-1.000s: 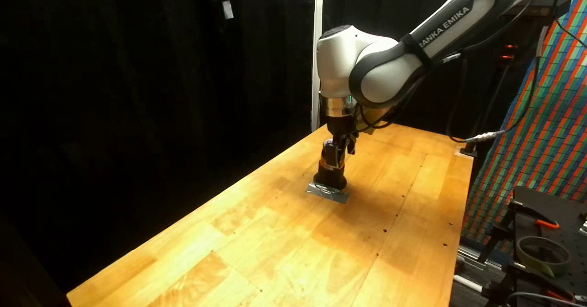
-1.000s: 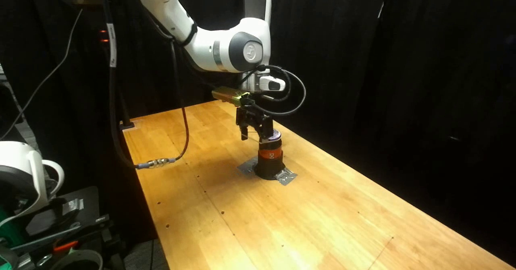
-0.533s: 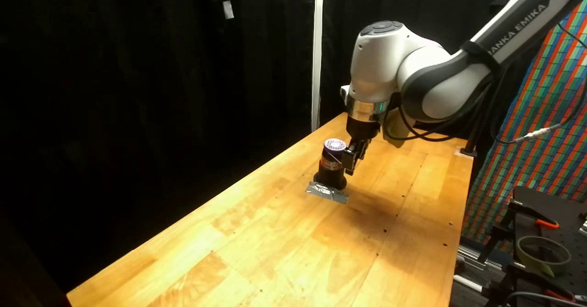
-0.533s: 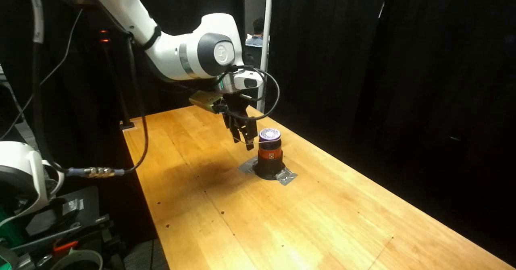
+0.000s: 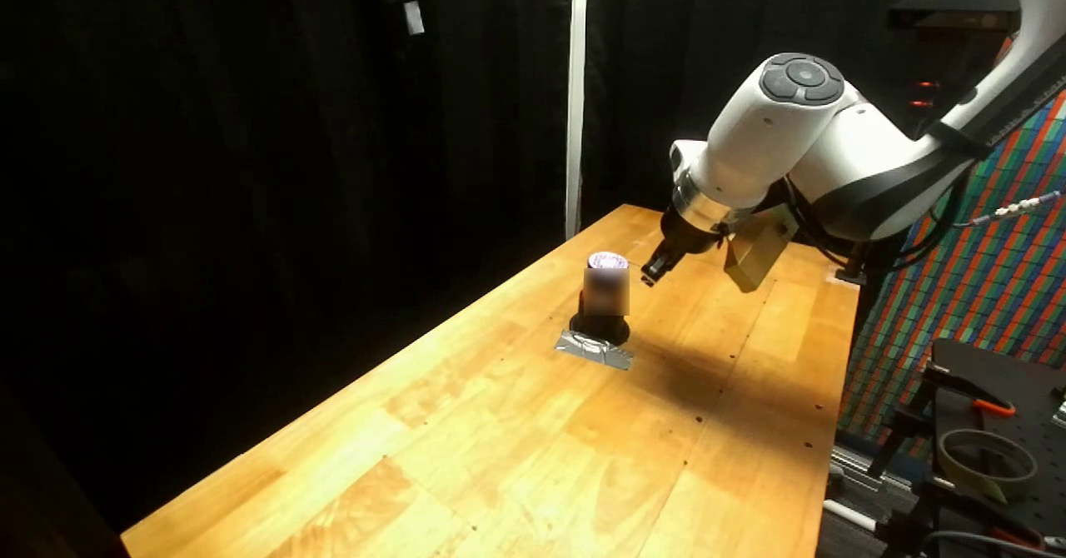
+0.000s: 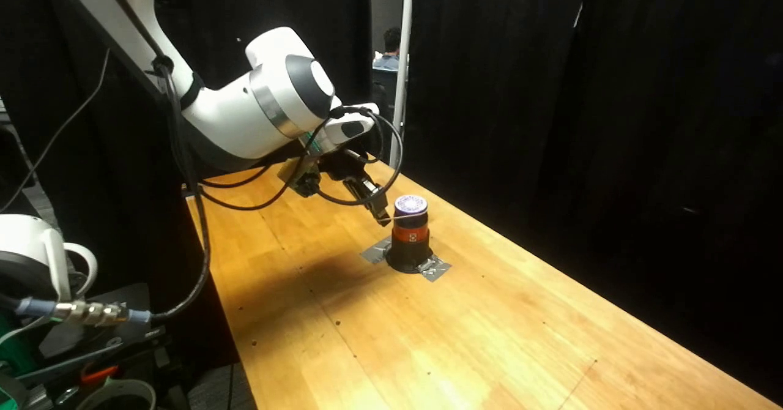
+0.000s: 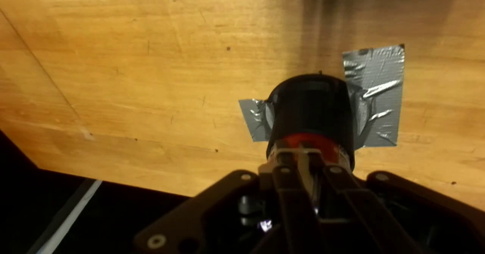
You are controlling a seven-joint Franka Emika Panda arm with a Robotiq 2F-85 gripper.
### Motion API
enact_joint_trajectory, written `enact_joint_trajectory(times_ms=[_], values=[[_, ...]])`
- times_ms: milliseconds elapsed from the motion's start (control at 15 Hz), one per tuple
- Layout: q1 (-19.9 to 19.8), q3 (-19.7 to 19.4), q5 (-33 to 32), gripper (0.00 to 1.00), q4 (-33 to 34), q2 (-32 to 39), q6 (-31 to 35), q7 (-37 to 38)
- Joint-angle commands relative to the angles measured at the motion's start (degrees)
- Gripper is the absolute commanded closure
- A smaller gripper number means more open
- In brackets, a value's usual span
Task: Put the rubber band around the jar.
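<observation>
The dark jar (image 6: 411, 232), with an orange band and a pale patterned lid, stands upright in a black base taped to the table. A blurred patch covers its middle in an exterior view, where the lid (image 5: 608, 261) shows. The rubber band (image 6: 410, 216), a thin pale line, crosses the jar just under the lid and reaches the fingertips beside it. Tilted next to the jar, my gripper (image 6: 384, 219) has its fingers shut. In the wrist view the gripper (image 7: 299, 156) covers part of the jar's orange label (image 7: 310, 140); a pale line crosses its tips. Whether the band is pinched or looped there is unclear.
Grey tape strips (image 5: 595, 350) fix the base to the wooden table (image 5: 466, 425). A side cart (image 5: 999, 375) holds a tape roll (image 5: 987, 462). Behind the table hang black curtains (image 5: 291, 166). A cable (image 6: 400, 153) loops near the gripper.
The arm has pulled back from above the jar, lifting and tilting its wrist. The fingers have gone from open to shut, with the band stretched from them to the jar. The lid is now uncovered.
</observation>
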Motion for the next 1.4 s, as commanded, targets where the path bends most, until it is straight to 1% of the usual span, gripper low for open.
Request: enact_joint_trajectory(times_ms=[0,67,200,267,333,467,600,733,867,1000,1133,1200,1267,1333], values=[[10.51,-11.35,-13.34,0.85,0.36,0.15,3.51,15.69],[12.64,-13.70,-16.90,0.86,0.72,0.75,4.68,20.06],[16.26,-17.23,-24.04,0.83,1.00,1.12,5.92,28.87],[17.80,-18.42,-27.43,0.83,1.16,1.10,5.94,33.24],[19.07,-19.30,-30.98,0.84,1.29,0.97,5.77,37.59],[20.59,-19.43,-38.46,0.84,1.13,0.40,4.12,46.26],[20.74,-17.94,-46.37,0.84,0.51,-0.27,2.24,54.95],[20.07,-15.56,-54.36,0.84,-0.37,-0.35,0.01,63.81],[19.56,-13.04,-61.57,0.84,-1.83,-0.06,-3.77,72.86],[19.76,-10.90,-67.92,0.84,-3.91,0.31,-9.75,81.77],[20.61,-10.03,-71.15,0.84,-5.50,2.68,-16.42,90.10],[10.85,0.52,-71.21,0.84,-6.65,1.57,-21.73,89.81],[8.96,3.15,-70.80,0.84,-7.11,2.56,-25.31,91.18],[5.24,7.86,-69.58,0.84,-7.44,3.32,-29.71,91.95]])
